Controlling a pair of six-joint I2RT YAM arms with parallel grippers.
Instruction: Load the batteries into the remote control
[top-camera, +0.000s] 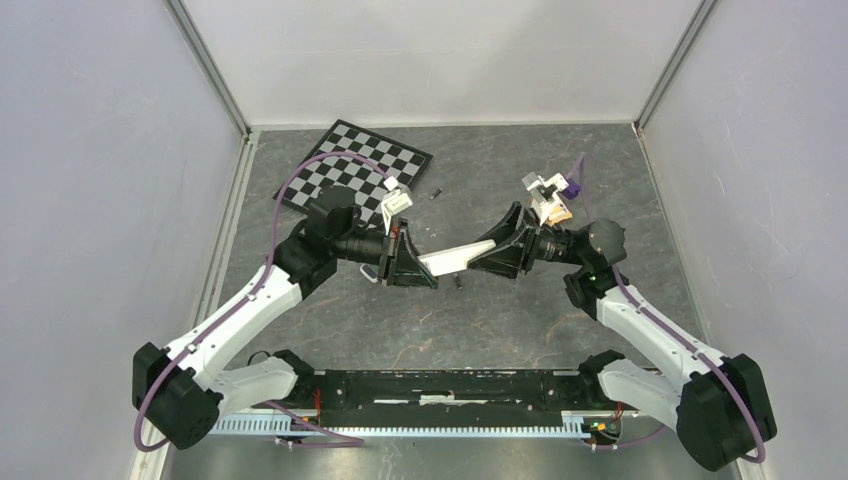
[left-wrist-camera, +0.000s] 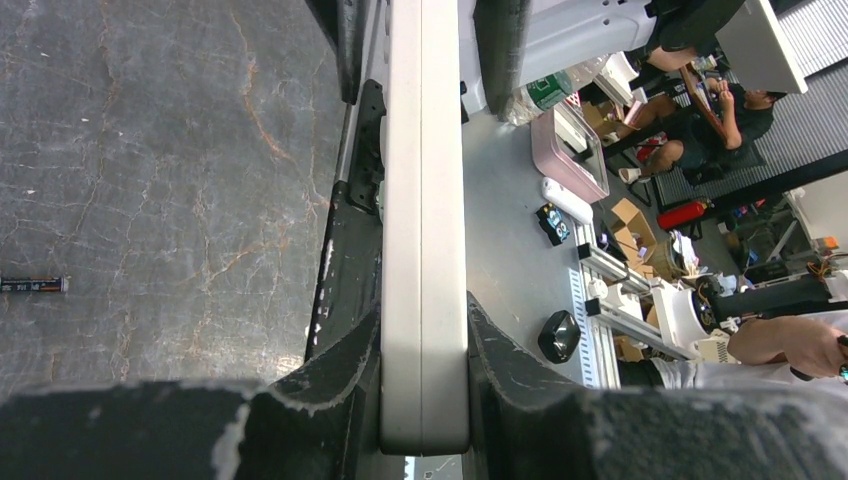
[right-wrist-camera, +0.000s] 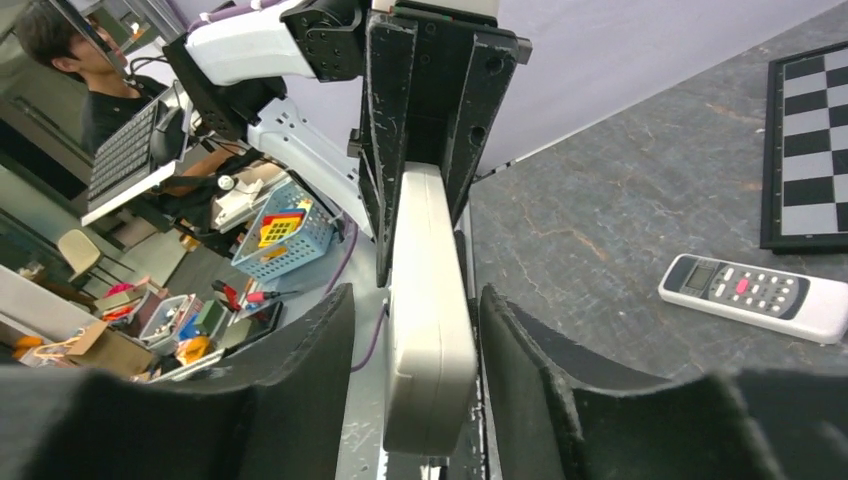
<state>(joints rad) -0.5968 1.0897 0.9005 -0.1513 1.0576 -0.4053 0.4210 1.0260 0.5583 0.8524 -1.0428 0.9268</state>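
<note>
Your left gripper (left-wrist-camera: 423, 335) is clamped on the white remote (top-camera: 448, 260). Both of its fingers (left-wrist-camera: 345, 360) press flat against the remote's long sides, with no gap showing in the left wrist view. Your right gripper (right-wrist-camera: 415, 300) straddles the other end of the same remote with its jaws partly spread. One of its fingers (right-wrist-camera: 310, 340) stands clear of the casing with a visible gap. The opposite finger sits just beside the casing, and you cannot tell whether it touches.

In the top view the remote spans the gap between the two grippers. The left gripper is at its 9 o'clock end and the right gripper at its 3 o'clock end. The remote is flat and held up off the table (top-camera: 520, 320).

One battery (top-camera: 457, 283) lies on the table just at 6 o'clock from the remote's middle, apart from both grippers. A second small dark cylinder (top-camera: 435, 193) lies at about 12 o'clock from the remote, just beside the right corner of the chessboard (top-camera: 355, 170). It is too small to make out further.

The chessboard sits at 11 o'clock from the left gripper. In the right wrist view a second remote (right-wrist-camera: 745, 295) lies face up on the table near the chessboard's edge, with its buttons and display showing.
</note>
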